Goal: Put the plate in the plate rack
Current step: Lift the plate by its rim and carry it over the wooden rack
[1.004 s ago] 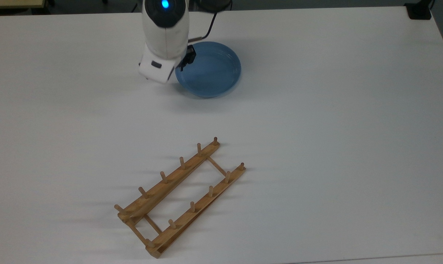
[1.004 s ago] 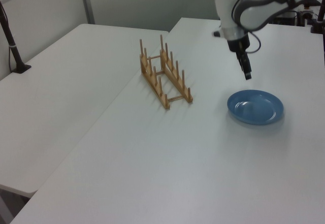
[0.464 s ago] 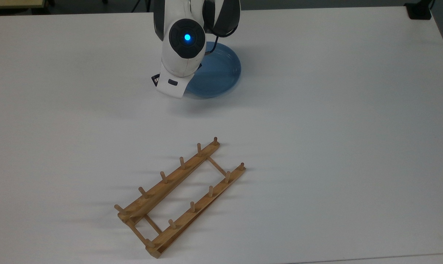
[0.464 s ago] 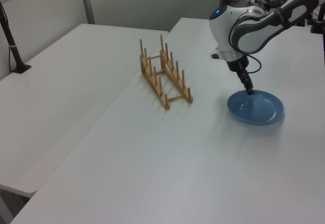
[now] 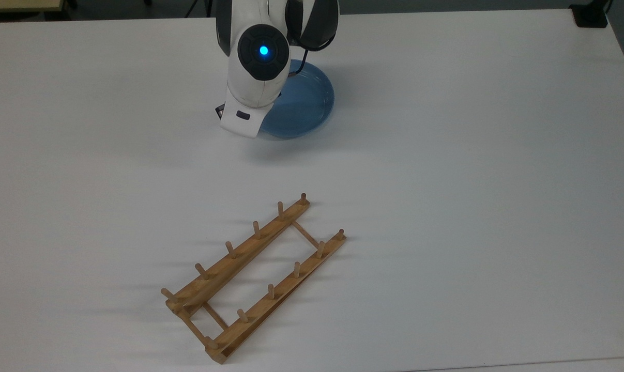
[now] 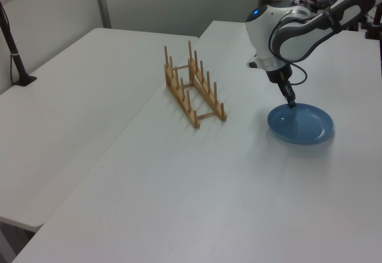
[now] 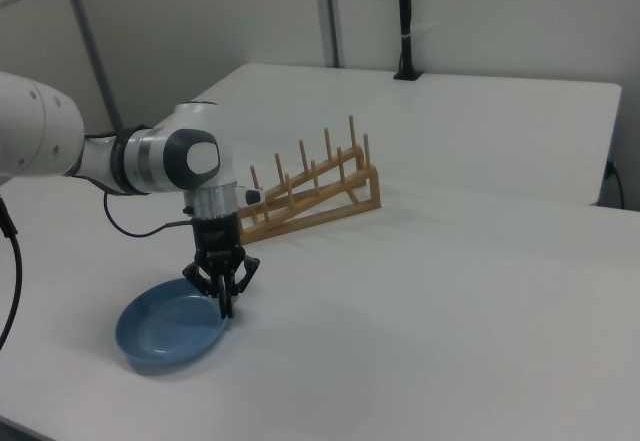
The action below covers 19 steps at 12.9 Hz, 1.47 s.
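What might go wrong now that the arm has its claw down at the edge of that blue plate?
Two risks, as a judgement. The gripper meets the plate only at its rim, so the glossy dish may slip or tip when lifted. The plate rack stands apart from the plate, across bare table, so a weak hold might drop the plate on the way, or it could knock the upright pegs.

I work over a white counter (image 5: 446,155) under even, soft light. A second white table (image 6: 65,120) sits flush beside it, carrying a black clamped pole (image 6: 12,42). Pale grey partition walls (image 7: 480,21) with metal uprights stand behind.
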### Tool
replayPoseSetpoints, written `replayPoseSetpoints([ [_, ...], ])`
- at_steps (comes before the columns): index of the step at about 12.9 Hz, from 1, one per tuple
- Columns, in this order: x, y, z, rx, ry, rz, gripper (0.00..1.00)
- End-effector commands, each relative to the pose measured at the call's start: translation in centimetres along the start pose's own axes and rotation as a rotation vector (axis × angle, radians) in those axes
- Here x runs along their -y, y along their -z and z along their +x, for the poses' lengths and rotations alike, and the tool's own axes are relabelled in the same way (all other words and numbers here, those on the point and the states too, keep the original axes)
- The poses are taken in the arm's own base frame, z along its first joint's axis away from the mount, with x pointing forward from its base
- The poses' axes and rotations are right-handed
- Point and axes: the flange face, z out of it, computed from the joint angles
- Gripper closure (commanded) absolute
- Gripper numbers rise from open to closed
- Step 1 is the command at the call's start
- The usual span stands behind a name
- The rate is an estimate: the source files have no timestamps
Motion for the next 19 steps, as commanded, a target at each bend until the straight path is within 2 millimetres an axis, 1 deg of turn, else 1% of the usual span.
replayPoseSetpoints([
  [1,-0.6,2.4,-0.2,-0.031,-0.02,-0.026,1.0],
  [3,-1.9,5.8,-0.5,-0.063,-0.046,-0.032,1.0],
  [5,-3.2,11.0,-0.9,-0.129,-0.077,-0.055,1.0],
  [6,-3.5,12.8,-1.0,-0.164,-0.086,-0.063,1.0],
  [7,-3.9,15.6,-1.2,-0.228,-0.105,-0.059,1.0],
  [8,-4.2,17.9,-1.4,-0.29,-0.162,-0.049,1.0],
  [9,-4.5,20.1,-1.7,-0.347,-0.255,-0.048,1.0],
  [10,-4.9,22.8,-1.9,-0.43,-0.353,-0.059,1.0],
  [11,-5.1,24.4,-1.9,-0.51,-0.461,-0.058,1.0],
  [12,-5.1,25.5,-1.8,-0.563,-0.528,-0.056,1.0],
  [14,-5.0,26.8,-1.4,-0.65,-0.655,-0.054,1.0],
  [17,-5.4,27.8,-1.4,-0.726,-0.833,-0.143,1.0],
  [19,-5.6,28.6,-1.1,-0.823,-0.944,-0.178,1.0],
])
